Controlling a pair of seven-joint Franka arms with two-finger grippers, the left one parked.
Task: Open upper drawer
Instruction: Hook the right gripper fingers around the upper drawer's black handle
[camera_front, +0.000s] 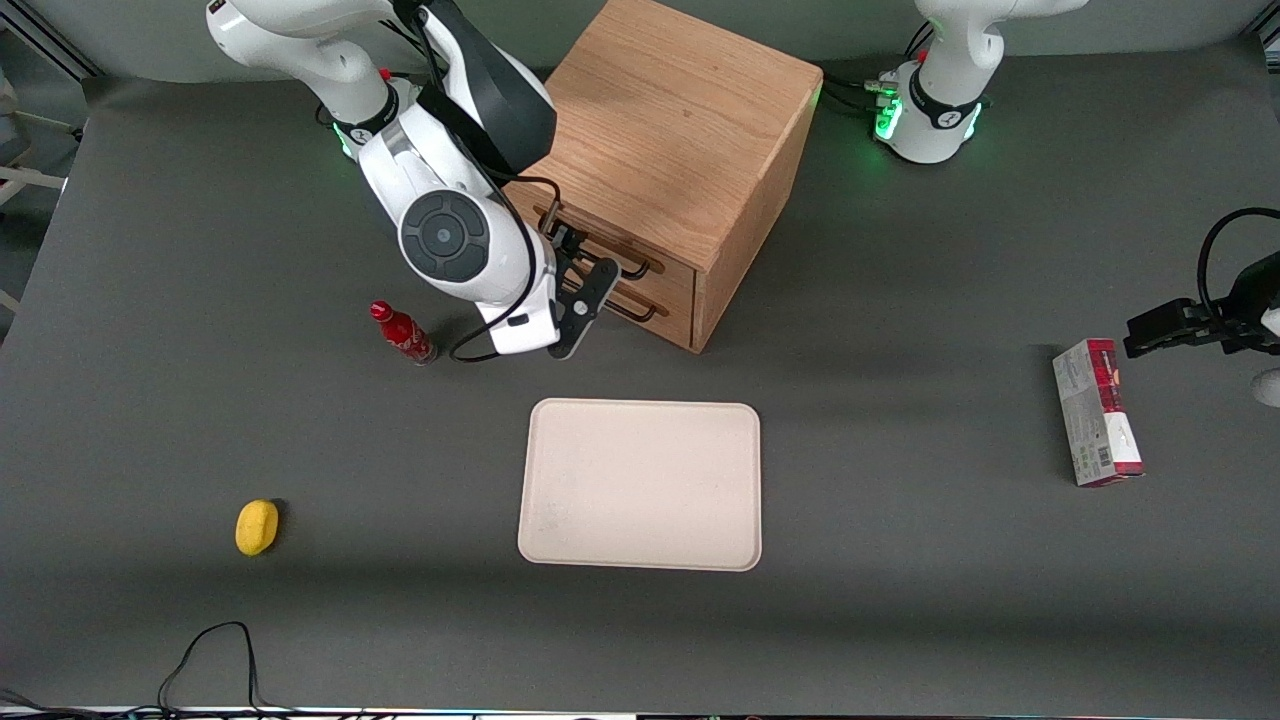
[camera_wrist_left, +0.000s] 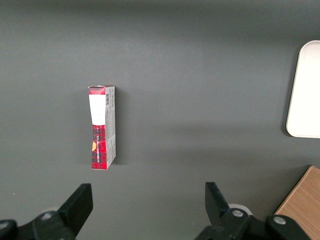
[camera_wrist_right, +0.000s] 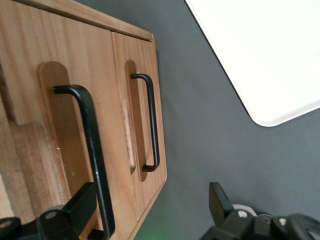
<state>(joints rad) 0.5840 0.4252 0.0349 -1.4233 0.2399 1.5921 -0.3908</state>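
We see the oak cabinet (camera_front: 680, 150) standing on the desk (camera_front: 900, 560), farther from the front camera than the tray (camera_front: 640, 485). Its upper drawer (camera_wrist_right: 55, 125) looks shut or nearly so; its black bar handle (camera_wrist_right: 92, 150) stands proud of the recessed front. The lower drawer (camera_wrist_right: 137, 120) sits just below it with an identical handle (camera_wrist_right: 152, 125).

The end effector (camera_wrist_right: 150, 207) is at the cabinet front, fingers spread wide, holding nothing. In the right wrist view one finger (camera_wrist_right: 80, 207) sits just beside the upper handle on the drawer-front side; the other (camera_wrist_right: 220, 200) is well apart, out over the desk. So the bar lies between the fingers, close against one of them, not yet clamped.

Risks, as we judge them:
- The two handles are near each other; a small drift downward would catch the lower one.
- Closing off-centre could let the bar slip out of the fingertips once pulling starts.
- A pull not square to the drawer front may jam the drawer or drag the whole cabinet toward the tray.

The red bottle (camera_front: 402, 333) stands near the arm's wrist.
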